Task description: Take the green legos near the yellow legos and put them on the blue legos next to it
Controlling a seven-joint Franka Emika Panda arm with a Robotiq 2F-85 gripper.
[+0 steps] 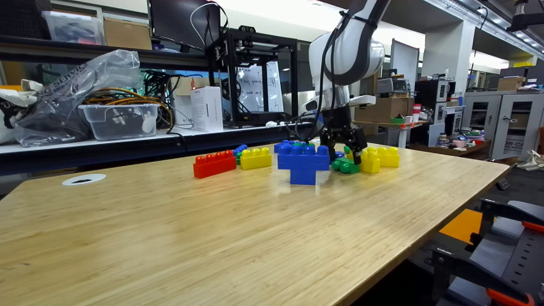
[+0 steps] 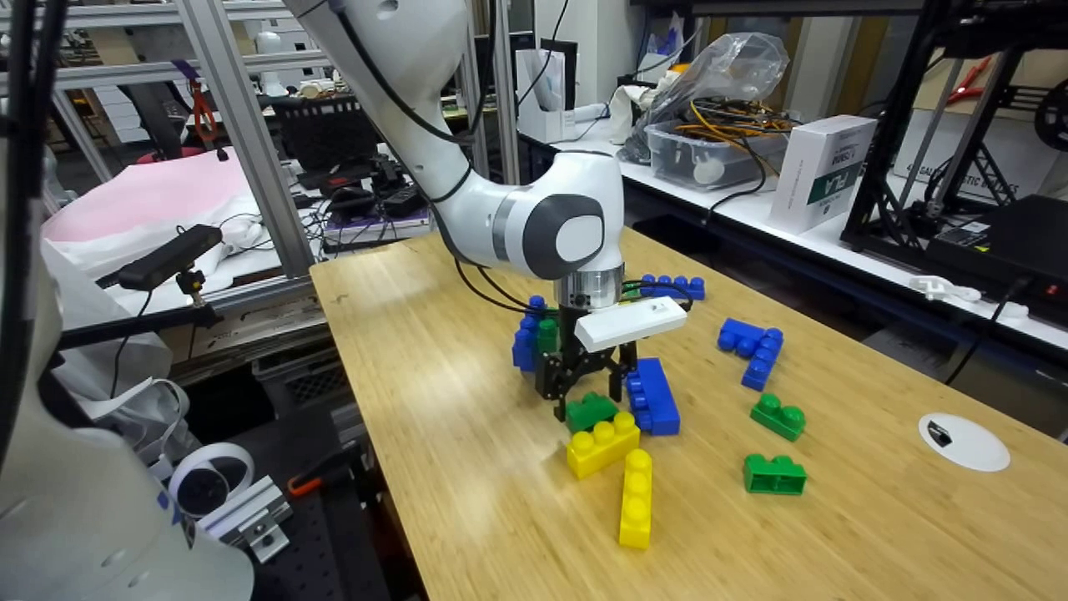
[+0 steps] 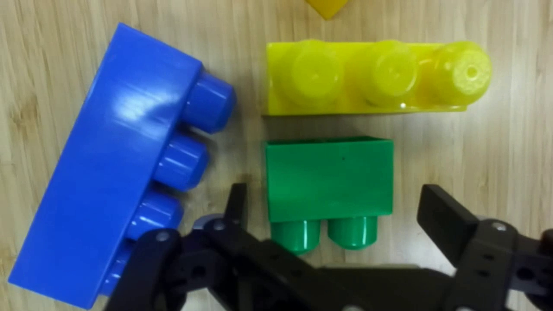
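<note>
The green legos are a green brick lying on its side, studs toward the gripper base in the wrist view; the brick also shows in both exterior views. The yellow legos lie beside it, with a small gap; two yellow bricks show in both exterior views. The blue legos, a cross-like stack, also show partly in an exterior view and are outside the wrist view. My gripper is open, one finger on each side of the green brick, with gaps; it also shows in both exterior views.
A blue four-stud brick lies on its side close to my left finger in the wrist view. A red brick and a shorter yellow group stand farther off. Loose green bricks and a blue L-shaped piece lie on the table.
</note>
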